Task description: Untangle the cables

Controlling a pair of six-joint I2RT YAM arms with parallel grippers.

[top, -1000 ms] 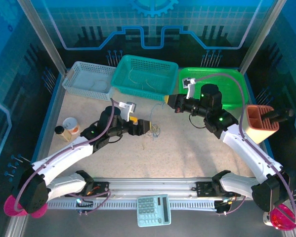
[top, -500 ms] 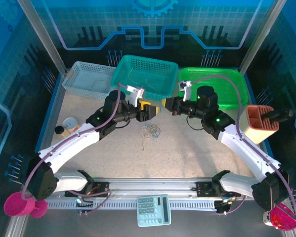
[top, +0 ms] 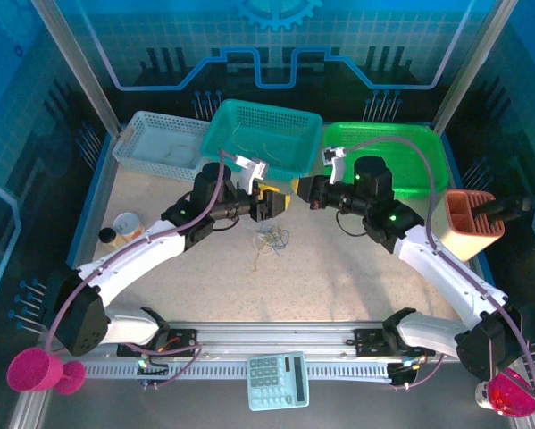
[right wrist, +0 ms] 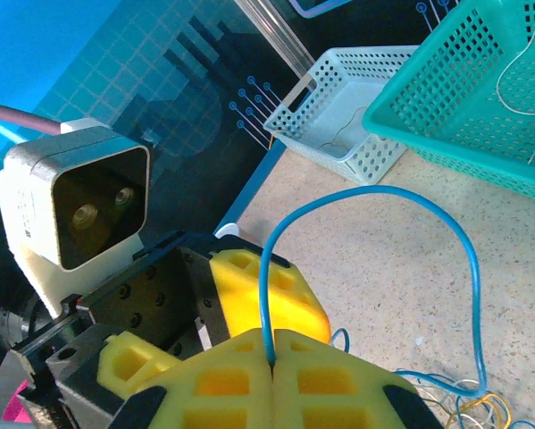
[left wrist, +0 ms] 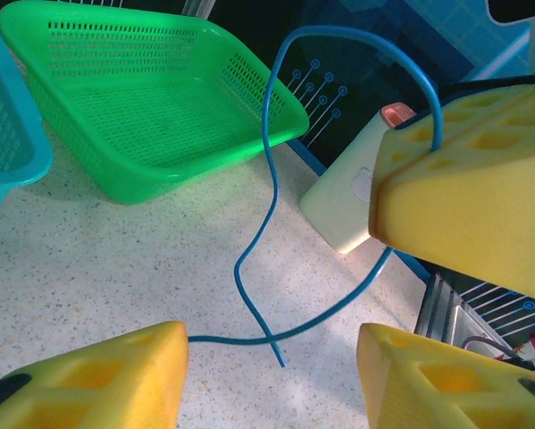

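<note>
Teal basket (top: 289,147) and green basket (top: 419,152) stand beyond the cables (top: 271,239).

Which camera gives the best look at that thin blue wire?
The left wrist view: the blue wire stands out against the pale table, loop and loose end both visible. The right wrist view shows it pinched in the shut right gripper, arching away. From the top view it is too thin to trace.

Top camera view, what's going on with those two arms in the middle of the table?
They're untangling thin cables. The right gripper is shut on a blue cable, holding it in a loop above the table. The left gripper, jaws apart, appears to have that strand's lower end between its fingers. The rest lie bundled on the table beneath.
</note>
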